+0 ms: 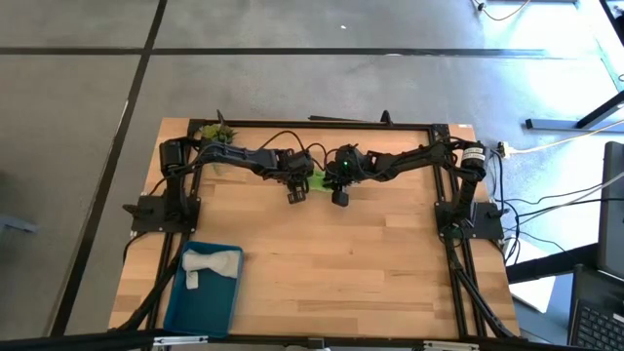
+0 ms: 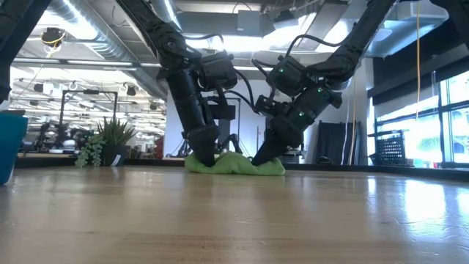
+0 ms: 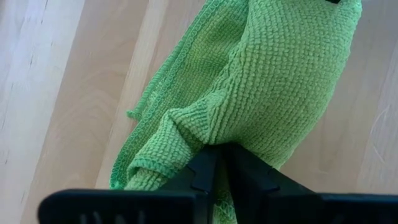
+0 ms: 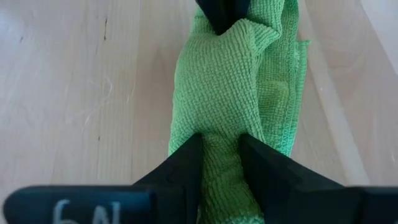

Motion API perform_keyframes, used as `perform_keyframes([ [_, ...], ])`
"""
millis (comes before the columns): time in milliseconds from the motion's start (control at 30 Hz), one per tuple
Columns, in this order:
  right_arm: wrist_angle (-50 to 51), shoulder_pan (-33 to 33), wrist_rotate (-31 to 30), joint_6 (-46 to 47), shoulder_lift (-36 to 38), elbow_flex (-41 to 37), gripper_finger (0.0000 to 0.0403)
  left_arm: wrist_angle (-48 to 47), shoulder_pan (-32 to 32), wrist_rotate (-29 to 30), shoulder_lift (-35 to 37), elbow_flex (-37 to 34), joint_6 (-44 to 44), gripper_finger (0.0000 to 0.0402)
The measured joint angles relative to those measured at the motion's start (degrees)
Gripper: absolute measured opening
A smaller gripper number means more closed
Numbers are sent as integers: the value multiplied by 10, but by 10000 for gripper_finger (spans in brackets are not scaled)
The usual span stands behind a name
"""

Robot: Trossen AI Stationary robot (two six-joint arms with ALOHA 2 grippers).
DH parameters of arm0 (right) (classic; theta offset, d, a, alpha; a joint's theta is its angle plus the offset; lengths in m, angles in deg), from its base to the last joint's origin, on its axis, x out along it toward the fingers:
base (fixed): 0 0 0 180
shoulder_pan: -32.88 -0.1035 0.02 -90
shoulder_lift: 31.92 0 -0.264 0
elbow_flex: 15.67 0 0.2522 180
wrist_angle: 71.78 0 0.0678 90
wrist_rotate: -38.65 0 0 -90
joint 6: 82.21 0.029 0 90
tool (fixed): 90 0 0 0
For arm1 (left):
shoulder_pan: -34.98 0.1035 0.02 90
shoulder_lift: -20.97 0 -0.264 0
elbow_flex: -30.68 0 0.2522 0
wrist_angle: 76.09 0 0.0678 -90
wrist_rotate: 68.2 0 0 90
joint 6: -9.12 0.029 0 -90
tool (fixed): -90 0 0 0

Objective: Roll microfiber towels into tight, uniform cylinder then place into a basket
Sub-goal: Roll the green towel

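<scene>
Presently, the lime green towel (image 2: 234,164) is pinched between left end effector (image 2: 207,158) and right end effector (image 2: 262,158); tighter rolling is judged necessary before basketing.

Open-plan lab: exposed ceiling ducts (image 2: 95,40), rigs behind wooden table (image 2: 234,220).

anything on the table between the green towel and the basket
Nothing visible. Both pincers, left and right, grip the green towel at the far middle of the table. Only bare wood lies between it and the basket at the near left, which already holds the grey towel.
</scene>
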Motion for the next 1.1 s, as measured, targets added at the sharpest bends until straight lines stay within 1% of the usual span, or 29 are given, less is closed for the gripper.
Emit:
perform_keyframes([
  [500,0,0,0,0,0,0,113,0,0,0,0,0,2,41],
  [667,-1,0,0,0,0,1,113,-3,-1,0,15,0,3,42],
  [833,-2,0,0,0,0,1,113,-19,-2,13,25,-2,17,44],
  [967,-2,0,0,0,0,2,113,-37,-2,16,31,-2,17,64],
  [1100,-3,0,0,0,0,2,113,-44,-2,18,36,-2,16,98],
])
